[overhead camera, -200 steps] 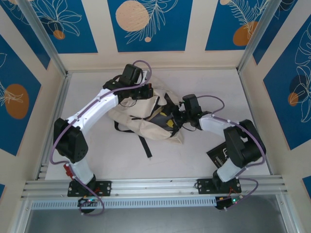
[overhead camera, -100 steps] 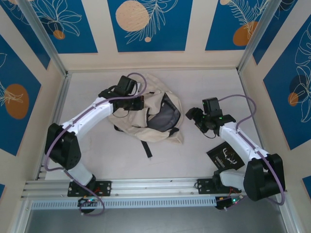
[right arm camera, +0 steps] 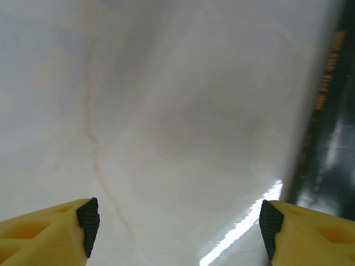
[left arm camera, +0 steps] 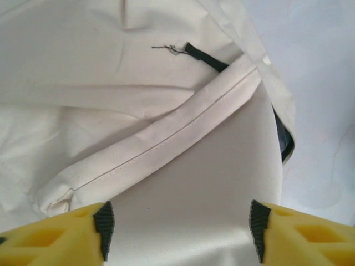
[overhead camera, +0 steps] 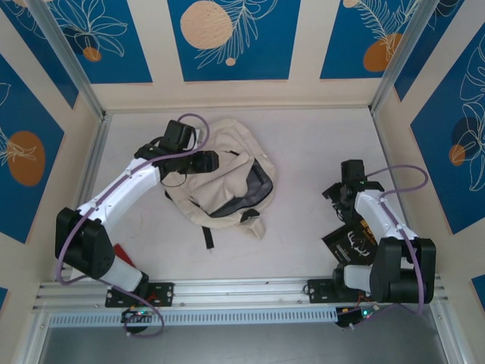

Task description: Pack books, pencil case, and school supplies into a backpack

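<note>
Left wrist: hand [left arm camera: 180,227] wide, over backpack [left arm camera: 111,83]

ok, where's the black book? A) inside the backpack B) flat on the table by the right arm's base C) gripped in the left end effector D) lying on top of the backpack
B: the black book lies flat on the table beside the right arm's base, apart from the backpack.
</note>
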Controlling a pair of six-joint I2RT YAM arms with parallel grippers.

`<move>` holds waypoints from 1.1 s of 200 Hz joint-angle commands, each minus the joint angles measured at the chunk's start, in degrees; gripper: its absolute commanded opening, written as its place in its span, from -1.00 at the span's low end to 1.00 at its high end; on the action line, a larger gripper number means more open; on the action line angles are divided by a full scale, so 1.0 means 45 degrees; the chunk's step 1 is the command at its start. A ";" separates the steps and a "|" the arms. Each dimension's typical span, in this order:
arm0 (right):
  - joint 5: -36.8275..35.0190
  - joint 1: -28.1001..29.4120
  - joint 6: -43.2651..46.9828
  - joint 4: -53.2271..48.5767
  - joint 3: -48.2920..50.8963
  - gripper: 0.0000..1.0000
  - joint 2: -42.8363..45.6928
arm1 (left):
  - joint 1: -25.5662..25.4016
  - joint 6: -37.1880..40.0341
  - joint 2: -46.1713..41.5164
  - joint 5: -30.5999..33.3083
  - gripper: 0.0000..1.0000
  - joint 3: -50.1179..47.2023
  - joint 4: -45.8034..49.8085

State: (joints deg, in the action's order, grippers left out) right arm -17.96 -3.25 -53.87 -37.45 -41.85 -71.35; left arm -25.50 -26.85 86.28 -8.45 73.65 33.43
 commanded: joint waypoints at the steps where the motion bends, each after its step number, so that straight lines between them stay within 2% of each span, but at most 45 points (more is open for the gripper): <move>1: -0.0402 -0.0543 0.0164 -0.0893 0.0366 0.59 0.0326 | 0.0080 -0.0355 -0.0560 -0.0593 0.59 -0.0201 -0.0086; 47: 0.0075 -0.1862 0.0305 -0.0897 0.1192 0.67 0.0574 | 0.0080 -0.0378 -0.1434 0.0276 0.98 -0.0802 0.0010; 105: 0.2129 -0.3418 0.0984 -0.0030 0.1708 0.68 -0.0010 | 0.0080 -0.0224 -0.1975 0.0413 0.99 -0.1220 0.0033; 132: 0.2952 -0.3460 0.1034 0.0516 0.1864 0.64 -0.0561 | 0.0075 -0.0309 -0.2127 0.0301 0.99 -0.1290 -0.0082; 175: 0.3978 -0.2175 0.0579 0.1308 0.1677 0.56 -0.1068 | 0.0061 -0.0472 -0.2162 -0.0323 0.99 -0.1195 -0.0389; 220: 0.4184 0.0695 -0.0483 0.2326 0.0675 0.56 -0.1869 | -0.0093 -0.0744 -0.1929 -0.0890 0.99 -0.1116 -0.0812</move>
State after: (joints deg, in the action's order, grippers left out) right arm -8.67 -6.50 -52.31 -34.61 -38.37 -75.13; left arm -25.52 -29.02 77.62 -9.80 68.45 31.92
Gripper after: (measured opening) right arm 0.782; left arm 0.994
